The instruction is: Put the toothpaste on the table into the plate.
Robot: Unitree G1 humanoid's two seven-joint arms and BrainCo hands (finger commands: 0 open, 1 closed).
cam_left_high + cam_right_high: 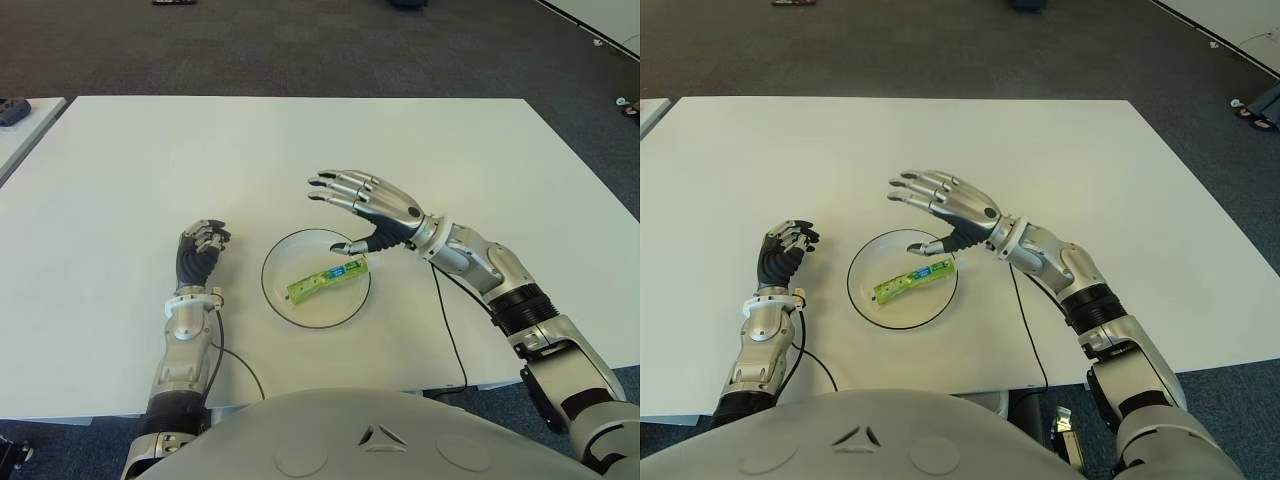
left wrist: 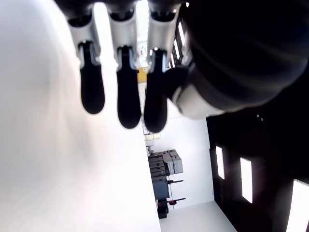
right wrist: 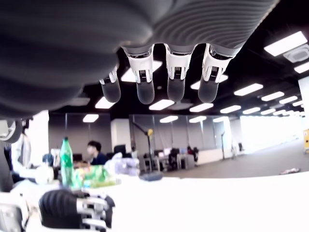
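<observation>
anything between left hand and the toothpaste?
Only bare table and the near rim of the plate the toothpaste lies in, per the left eye view. Left hand sits curled to the plate's left.

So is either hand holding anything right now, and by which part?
Nothing is held. The toothpaste lies in the plate; the right hand hovers open above its far end, and the left hand is curled, empty, left of the plate.
</observation>
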